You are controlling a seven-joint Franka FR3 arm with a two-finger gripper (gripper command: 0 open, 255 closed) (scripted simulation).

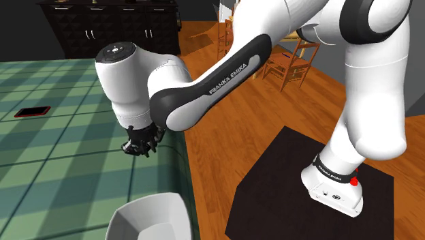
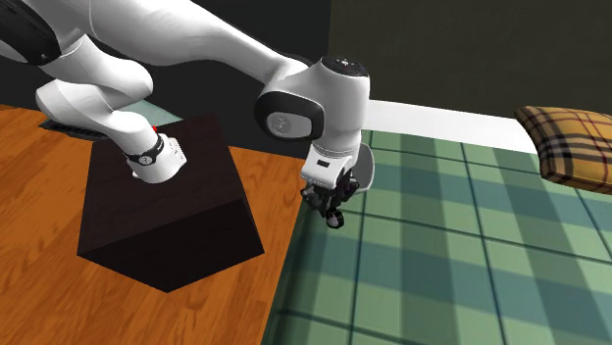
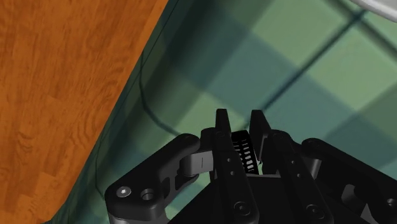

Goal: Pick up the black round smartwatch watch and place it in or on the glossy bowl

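Note:
My black gripper (image 3: pixel 240 121) is shut on the black smartwatch (image 3: pixel 245 153); its ribbed strap shows between the two fingers. The gripper (image 1: pixel 139 146) hangs just above the green checked surface (image 1: pixel 61 163), close to that surface's edge by the wooden floor. The glossy white bowl (image 1: pixel 150 218) stands at the shoulder view's bottom edge, below the gripper. In the second exterior view the gripper (image 2: pixel 333 211) points down, with the bowl's pale rim (image 2: pixel 366 174) partly showing behind it. A sliver of the bowl (image 3: pixel 382 6) shows beyond the fingertips in the wrist view.
A flat black item with a red rim (image 1: pixel 33 111) lies on the checked surface at the shoulder view's left. A plaid cushion (image 2: pixel 574 142) rests at the far right. The black stand (image 1: pixel 306 184) sits on the wooden floor; a dark cabinet (image 1: pixel 109 24) and wooden chairs (image 1: pixel 289 65) stand behind.

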